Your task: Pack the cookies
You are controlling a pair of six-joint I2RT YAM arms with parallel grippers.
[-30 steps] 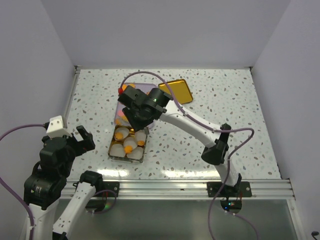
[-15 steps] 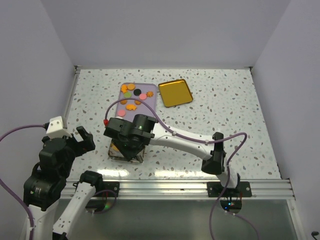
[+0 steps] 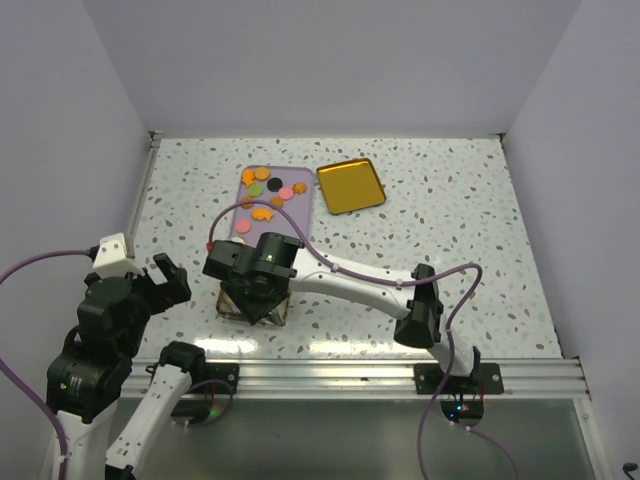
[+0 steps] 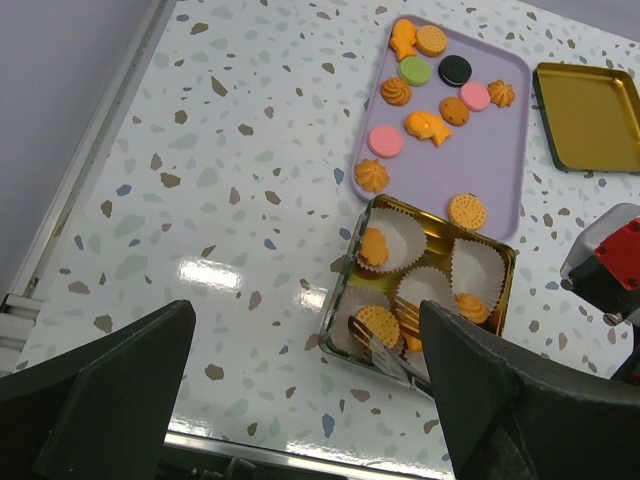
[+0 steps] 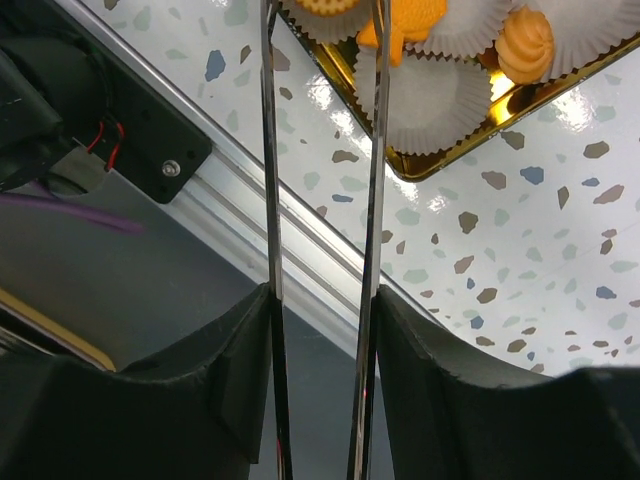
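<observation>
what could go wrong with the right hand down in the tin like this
1. The right hand's thin tongs sit among light paper cups in the tin; lifting could snag a cup and spill cookies.
2. The tin lies close to the table's front rail; a sideways push might slide it toward that edge.

- No text, label, brand, number or sign can be read in any of the 3 views.
</observation>
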